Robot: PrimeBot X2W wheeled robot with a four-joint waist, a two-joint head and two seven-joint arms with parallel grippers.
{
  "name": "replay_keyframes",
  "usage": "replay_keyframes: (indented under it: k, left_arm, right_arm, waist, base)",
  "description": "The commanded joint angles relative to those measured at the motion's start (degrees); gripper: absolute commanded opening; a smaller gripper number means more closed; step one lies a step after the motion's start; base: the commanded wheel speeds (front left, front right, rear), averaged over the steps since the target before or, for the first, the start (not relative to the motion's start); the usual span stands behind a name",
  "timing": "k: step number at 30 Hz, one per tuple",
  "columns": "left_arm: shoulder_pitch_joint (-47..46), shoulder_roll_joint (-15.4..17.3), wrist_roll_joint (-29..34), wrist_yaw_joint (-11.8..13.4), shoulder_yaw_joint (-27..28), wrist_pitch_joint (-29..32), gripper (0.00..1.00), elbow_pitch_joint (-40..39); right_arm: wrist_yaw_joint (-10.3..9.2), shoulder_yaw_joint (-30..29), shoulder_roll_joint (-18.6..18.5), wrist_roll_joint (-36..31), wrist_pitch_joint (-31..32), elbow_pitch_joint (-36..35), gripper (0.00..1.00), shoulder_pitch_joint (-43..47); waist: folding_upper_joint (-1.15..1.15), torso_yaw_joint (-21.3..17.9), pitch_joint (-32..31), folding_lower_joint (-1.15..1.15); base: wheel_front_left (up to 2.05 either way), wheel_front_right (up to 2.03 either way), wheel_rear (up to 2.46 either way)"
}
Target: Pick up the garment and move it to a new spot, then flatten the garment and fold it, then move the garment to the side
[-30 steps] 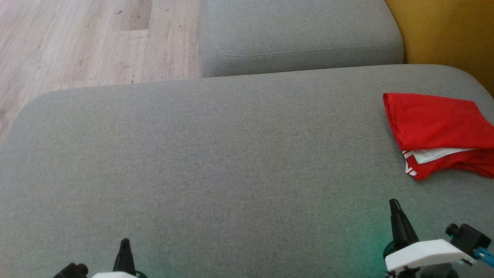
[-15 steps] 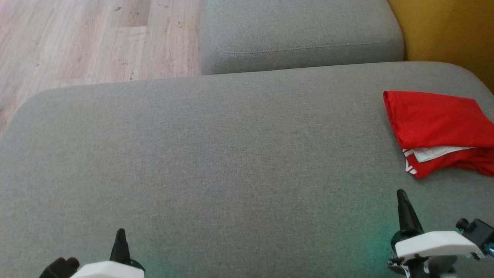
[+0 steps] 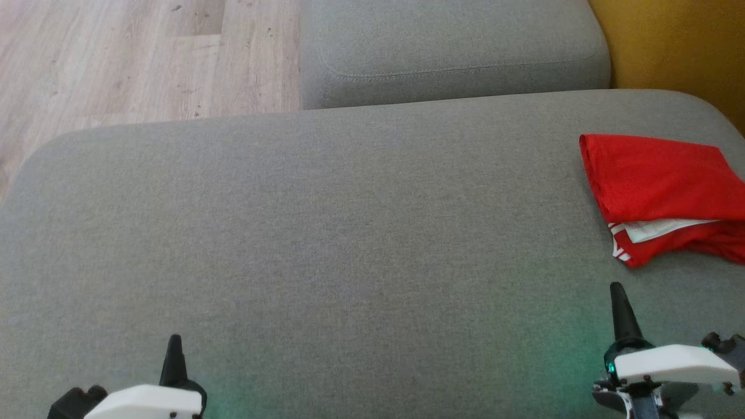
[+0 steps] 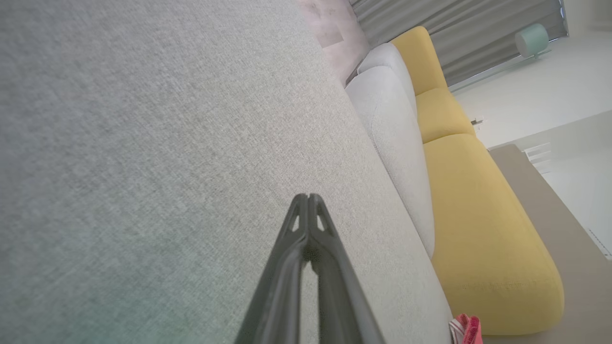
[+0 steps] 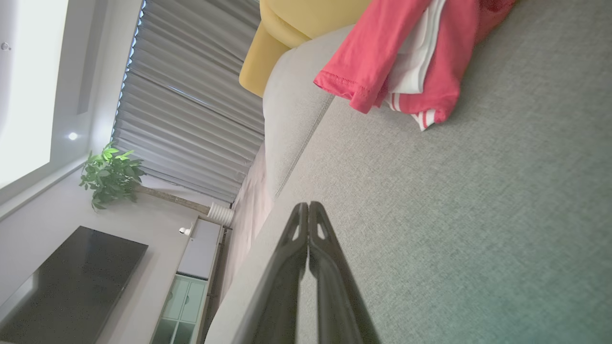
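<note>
The folded red garment point(image 3: 657, 186), white stripes at its hem, lies at three o'clock on the grey sofa point(image 3: 349, 233). Near it, at five o'clock, the right gripper point(image 3: 617, 289) points to twelve, fingers pinched together on nothing. The left gripper point(image 3: 174, 340), at seven, is posed alike.

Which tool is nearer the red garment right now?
Right. The right tool sits just below the garment in the head view, not touching it; the left tool is far off at the lower left of the cushion.
</note>
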Motion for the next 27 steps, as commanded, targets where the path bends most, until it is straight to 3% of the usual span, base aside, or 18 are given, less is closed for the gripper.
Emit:
replay_keyframes:
  k: [1, 27]
  left_arm:
    - [-3.9, 0.0, -1.1, -0.7, 2.5, 0.4, 0.0, -1.4]
    - [-7.2, -3.2, -11.9, -5.9, 10.1, 4.7, 0.0, -1.2]
  right_arm:
    - [0.25, 0.3, -1.2, 1.8, 0.3, -2.1, 0.0, -4.0]
    - [0.34, -2.2, -1.2, 18.9, 2.7, -2.1, 0.0, -6.6]
  waist:
    - [0.0, 0.0, 0.1, 0.0]
    - [0.0, 0.0, 1.0, -0.01]
  base:
    - [0.0, 0.0, 0.0]
    - [0.0, 0.0, 0.0]
